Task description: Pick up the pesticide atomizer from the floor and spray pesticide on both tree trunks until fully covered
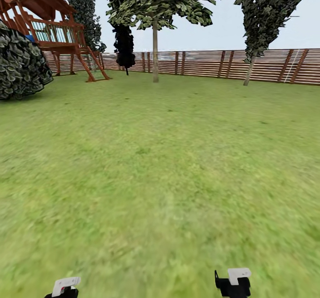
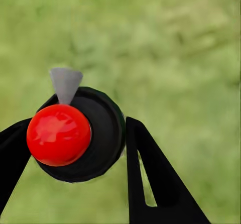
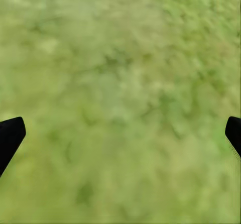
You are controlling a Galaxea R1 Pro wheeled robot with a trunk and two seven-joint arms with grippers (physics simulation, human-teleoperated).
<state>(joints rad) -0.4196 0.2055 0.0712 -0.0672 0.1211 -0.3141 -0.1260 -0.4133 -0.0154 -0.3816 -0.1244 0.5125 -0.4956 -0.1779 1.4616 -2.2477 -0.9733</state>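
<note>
In the left wrist view, the pesticide atomizer (image 2: 95, 138) is a round black body with a glossy red cap (image 2: 58, 134) and a grey cone nozzle (image 2: 65, 83). My left gripper (image 2: 75, 151) is shut on it, one black finger pressed to each side, above blurred grass. My right gripper (image 3: 120, 138) is open over bare grass, with nothing between its fingertips. In the head view, one tree (image 1: 155, 0) stands far ahead at the centre of the garden. Its pale straight tree trunk (image 1: 155, 53) rises in front of the fence. Both wrists (image 1: 66, 287) (image 1: 233, 282) show at the bottom edge.
A brown slatted fence (image 1: 209, 62) runs across the back. A wooden playset (image 1: 53, 31) stands at the far left beside a dark leafy bush (image 1: 20, 62). A narrow dark tree (image 1: 124, 46) and a leaning dark tree (image 1: 266, 13) stand by the fence. Open lawn (image 1: 160, 164) lies between.
</note>
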